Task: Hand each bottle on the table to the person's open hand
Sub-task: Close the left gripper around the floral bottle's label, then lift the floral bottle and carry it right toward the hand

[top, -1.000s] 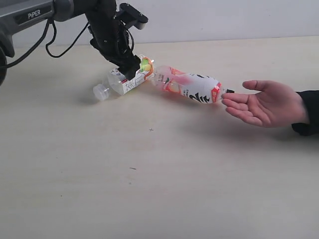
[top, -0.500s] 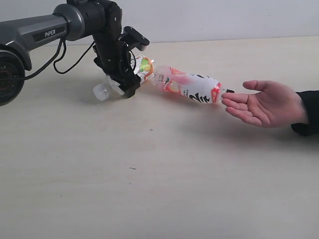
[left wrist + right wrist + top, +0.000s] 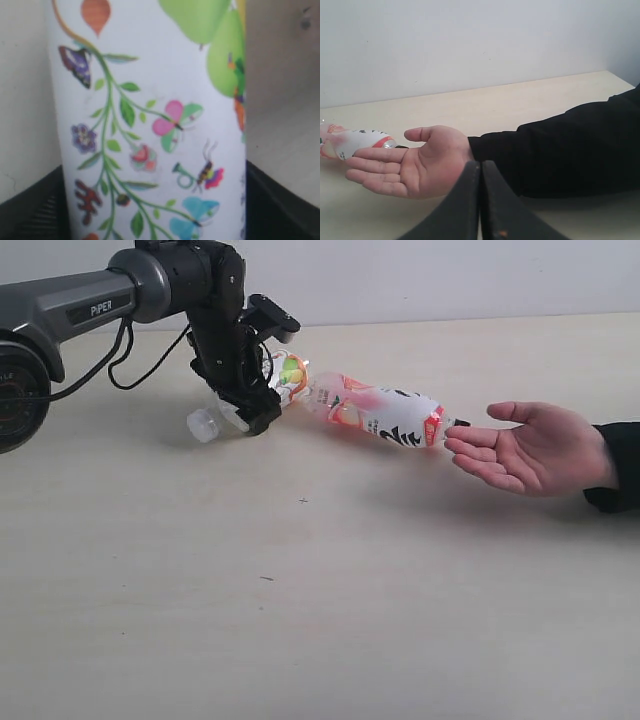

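The white patterned bottle lies on the table, its white cap pointing left. My left gripper has come down over its middle; in the left wrist view the flowered label fills the space between the black fingers, which are closing on both of its sides. The pink-peach bottle lies beside it, its black cap at the fingertips of the person's open hand. My right gripper is shut and empty, raised in front of that hand. The green-lime and white-blue bottles are out of view.
The person's dark sleeve rests at the table's right edge and stretches across the right wrist view. The left arm's grey link and cables hang over the back left. A pale wall stands behind the table.
My left gripper has dropped from above the white patterned bottle down around it, then held still. The pink-peach bottle and the hand have not moved.
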Tool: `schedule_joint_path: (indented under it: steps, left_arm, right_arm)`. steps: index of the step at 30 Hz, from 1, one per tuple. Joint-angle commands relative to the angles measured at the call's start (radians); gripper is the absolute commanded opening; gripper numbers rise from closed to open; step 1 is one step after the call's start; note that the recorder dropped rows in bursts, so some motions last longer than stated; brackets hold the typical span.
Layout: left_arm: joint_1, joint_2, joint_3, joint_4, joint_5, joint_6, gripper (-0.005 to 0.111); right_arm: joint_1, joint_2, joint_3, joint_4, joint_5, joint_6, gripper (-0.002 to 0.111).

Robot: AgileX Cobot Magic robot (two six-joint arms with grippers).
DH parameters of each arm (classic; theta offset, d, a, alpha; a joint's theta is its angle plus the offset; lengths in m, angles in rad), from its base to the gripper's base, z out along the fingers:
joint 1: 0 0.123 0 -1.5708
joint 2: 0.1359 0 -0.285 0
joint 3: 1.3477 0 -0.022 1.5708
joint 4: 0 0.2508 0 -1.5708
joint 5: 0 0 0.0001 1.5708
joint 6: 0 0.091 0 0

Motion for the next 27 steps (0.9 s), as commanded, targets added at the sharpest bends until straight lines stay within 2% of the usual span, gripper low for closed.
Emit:
schedule_joint_path:
  steps: [1, 4, 8, 15, 18, 27]
  left_arm:
    - [-0.003, -0.001, -0.006, 0.004, -0.001, 0.000, 0.057]
    - [-0.001, -0.003, -0.006, 0.007, -0.001, -0.004, 0.044]
    - [0.003, -0.004, -0.006, 0.023, -0.001, -0.039, 0.035]
    - [0.003, -0.021, -0.006, 0.138, -0.001, -0.177, 0.018]
    - [0.003, -0.041, -0.006, 0.143, -0.001, -0.201, 0.002]
    - [0.001, -0.114, -0.006, 0.119, 0.033, -0.258, 0.000]
  right_arm:
    - [0.003, -0.006, 0.004, -0.004, -0.008, 0.000, 0.000]
    - [0.003, -0.006, 0.004, -0.004, -0.008, 0.000, 0.000]
    - [0.003, -0.006, 0.004, -0.004, -0.008, 0.000, 0.000]
    - [0.003, -0.006, 0.004, -0.004, -0.008, 0.000, 0.000]
    - [0.003, -0.006, 0.004, -0.004, -0.008, 0.000, 0.000]
    - [0.003, -0.006, 0.004, -0.004, -0.008, 0.000, 0.000]
